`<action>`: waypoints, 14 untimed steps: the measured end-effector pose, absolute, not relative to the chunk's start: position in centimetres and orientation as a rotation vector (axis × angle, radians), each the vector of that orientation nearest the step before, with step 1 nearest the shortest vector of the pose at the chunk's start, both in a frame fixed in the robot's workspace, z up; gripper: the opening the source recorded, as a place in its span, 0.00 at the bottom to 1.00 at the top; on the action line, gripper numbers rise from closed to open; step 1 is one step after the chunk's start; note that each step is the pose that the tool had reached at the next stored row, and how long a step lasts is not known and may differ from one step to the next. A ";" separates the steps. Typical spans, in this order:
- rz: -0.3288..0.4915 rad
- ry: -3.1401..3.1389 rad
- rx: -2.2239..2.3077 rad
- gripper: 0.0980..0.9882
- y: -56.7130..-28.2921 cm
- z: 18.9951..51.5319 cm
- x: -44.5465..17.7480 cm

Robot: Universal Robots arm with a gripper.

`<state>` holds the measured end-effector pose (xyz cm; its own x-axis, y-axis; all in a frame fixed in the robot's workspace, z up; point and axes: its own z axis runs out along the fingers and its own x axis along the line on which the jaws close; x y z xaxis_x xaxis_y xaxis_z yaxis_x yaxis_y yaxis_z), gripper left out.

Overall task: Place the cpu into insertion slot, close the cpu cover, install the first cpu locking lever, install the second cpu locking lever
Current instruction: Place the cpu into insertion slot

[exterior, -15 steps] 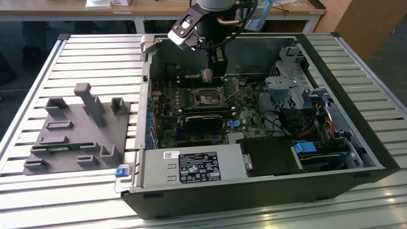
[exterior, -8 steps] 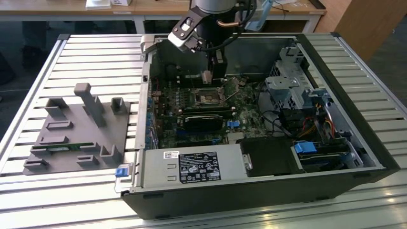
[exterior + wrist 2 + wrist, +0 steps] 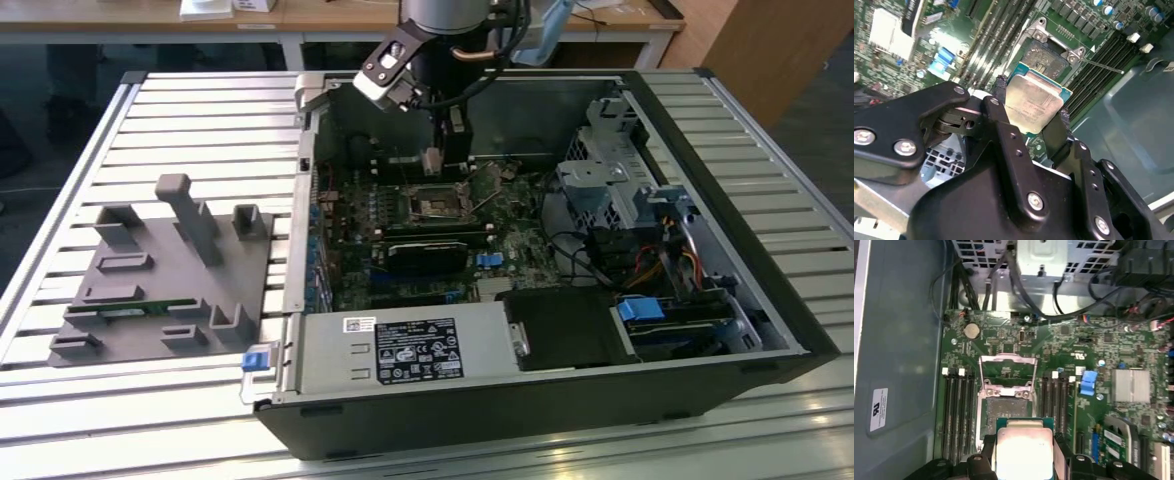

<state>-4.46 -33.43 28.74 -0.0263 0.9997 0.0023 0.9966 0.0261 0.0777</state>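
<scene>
- Black two-finger gripper [image 3: 1032, 107] pinching small flat square cpu with silvery-grey metal top [image 3: 1036, 100]. Black fingers [image 3: 999, 100] pressed against two opposite chip edges.
- Cpu up in the air over green circuit board [image 3: 1094, 355], near square insertion slot with dark centre and silvery rim [image 3: 1004, 412]. Not yet seated.
- Thin square grey metal cpu cover with window cut-out [image 3: 1006, 358] standing up off the slot, at the slot edge away from the gripper.
- Long black memory slots [image 3: 956, 410] flanking the insertion slot on both sides.
- Thin silver wire lever [image 3: 1101, 66] sticking out past a slot corner, over the memory slots.
- Open black computer case [image 3: 534, 410] lying flat on slatted metal bench [image 3: 200, 120], with arm [image 3: 441, 15] reaching down inside it.
- Grey plastic fixture block [image 3: 160, 270] just beside the case, toward the bench edge at the exterior view's left.
</scene>
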 end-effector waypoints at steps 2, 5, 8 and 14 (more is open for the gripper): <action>0.091 2.230 2.135 0.50 -33.3 28.4 -4.5; 0.093 2.243 2.120 0.50 -33.1 27.8 -4.5; 0.092 2.243 2.120 0.50 -33.0 27.3 -4.5; 0.092 2.241 2.123 0.50 -32.9 26.6 -4.5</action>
